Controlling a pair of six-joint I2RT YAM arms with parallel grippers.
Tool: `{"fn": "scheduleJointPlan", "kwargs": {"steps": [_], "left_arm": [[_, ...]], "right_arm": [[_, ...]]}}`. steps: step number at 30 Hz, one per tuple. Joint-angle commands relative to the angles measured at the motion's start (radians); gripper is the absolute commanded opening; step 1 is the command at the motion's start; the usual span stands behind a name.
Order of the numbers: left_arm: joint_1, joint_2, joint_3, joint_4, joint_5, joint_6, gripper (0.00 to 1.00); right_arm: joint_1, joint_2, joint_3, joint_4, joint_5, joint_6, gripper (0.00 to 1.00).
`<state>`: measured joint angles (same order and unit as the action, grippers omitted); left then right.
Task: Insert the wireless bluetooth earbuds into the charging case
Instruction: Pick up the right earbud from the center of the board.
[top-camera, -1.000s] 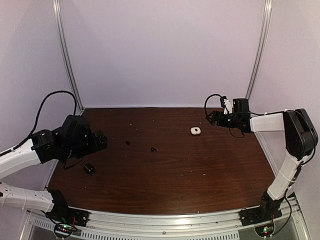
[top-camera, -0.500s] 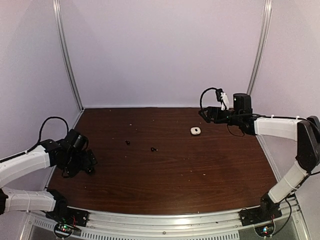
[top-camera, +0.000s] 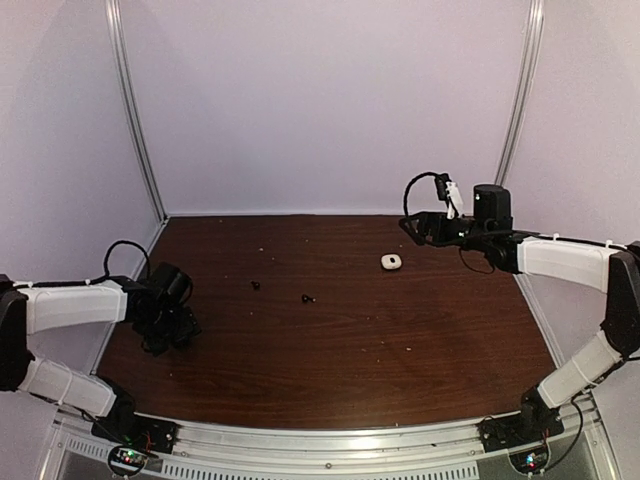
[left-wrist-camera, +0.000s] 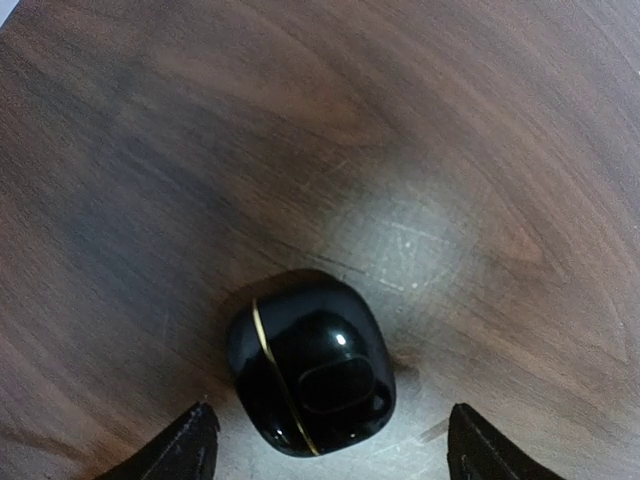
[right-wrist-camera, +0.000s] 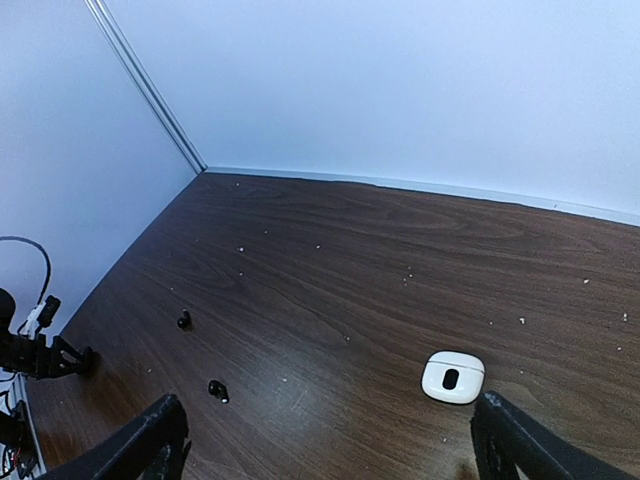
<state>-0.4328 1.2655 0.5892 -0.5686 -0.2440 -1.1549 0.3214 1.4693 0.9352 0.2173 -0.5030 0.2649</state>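
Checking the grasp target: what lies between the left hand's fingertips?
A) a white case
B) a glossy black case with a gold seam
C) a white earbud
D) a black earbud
B: the left wrist view shows the black case, gold seam visible, between the fingertips of the left hand, a gap on each side.

Both jaws apart: left arm (top-camera: 75, 305) low, right arm (top-camera: 560, 262) outstretched, raised.

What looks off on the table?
Two black earbuds lie loose on the table, apart from each other and from both cases. The black case and white case both look shut. Pale specks dot the wood. No white earbuds in view.
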Motion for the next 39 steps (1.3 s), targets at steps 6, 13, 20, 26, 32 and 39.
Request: {"fn": "scheduleJointPlan", "kwargs": {"steps": [6,13,20,26,32,39], "left_arm": [[0.028,0.084,-0.013,0.083,-0.017,-0.003,0.73],[0.029,0.113,-0.012,0.112,-0.015,0.046,0.6],[0.028,0.143,0.009,0.138,-0.006,0.127,0.49],[0.027,0.188,0.026,0.208,0.068,0.29,0.34],[-0.045,0.147,0.043,0.291,0.124,0.455,0.33],[-0.219,0.087,0.143,0.389,0.137,0.723,0.4]], "right_arm": [[0.007,-0.023,-0.004,0.007,-0.04,-0.014,1.0],[0.007,-0.029,0.001,-0.001,-0.052,-0.016,1.0],[0.007,-0.056,-0.013,-0.007,-0.067,-0.017,1.0],[0.007,-0.073,-0.018,-0.028,-0.094,-0.016,1.0],[0.007,-0.1,-0.035,-0.037,-0.132,0.003,1.0],[0.01,-0.129,-0.112,-0.014,-0.223,0.057,0.99]]}}
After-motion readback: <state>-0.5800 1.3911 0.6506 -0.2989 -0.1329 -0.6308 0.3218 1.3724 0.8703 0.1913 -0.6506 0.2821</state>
